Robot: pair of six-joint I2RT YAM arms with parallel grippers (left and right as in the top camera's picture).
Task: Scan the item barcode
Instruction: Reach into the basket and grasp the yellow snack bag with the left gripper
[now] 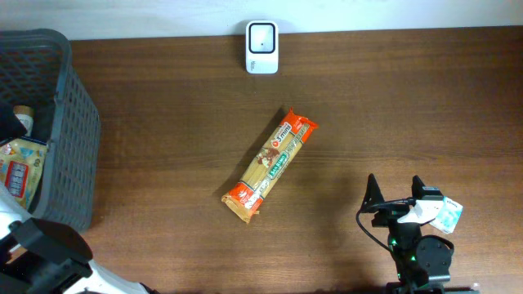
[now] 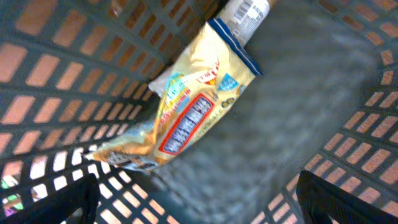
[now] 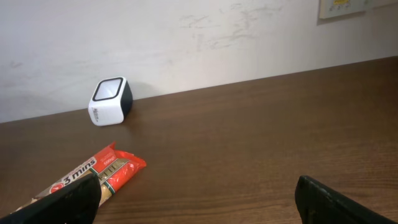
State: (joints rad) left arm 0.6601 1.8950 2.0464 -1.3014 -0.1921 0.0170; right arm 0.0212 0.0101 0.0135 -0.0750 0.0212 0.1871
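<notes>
Overhead, the orange-ended long packet of spaghetti lies slantwise in the middle of the brown wooden table, touched by nothing. The small white scanner box stands at the far edge, well apart from it. The right gripper hovers at the near right, fingers spread wide and empty, pointing toward the packet and the scanner. The left gripper hangs inside the grey plastic lattice basket on the left. It is likewise spread wide, above a yellow foil snack bag without touching it.

I'd take the spaghetti for the item to scan, and nothing has begun on it. Trouble looks likeliest in the pickup. The film seems slick and the packet lies flat, so the fingers could skid off or pinch only wrapper. Gripped at one end, such a long pack would probably sag or swing. I can't make out a barcode on the upturned face, so it may reach the scanner window facing the wrong way.
</notes>
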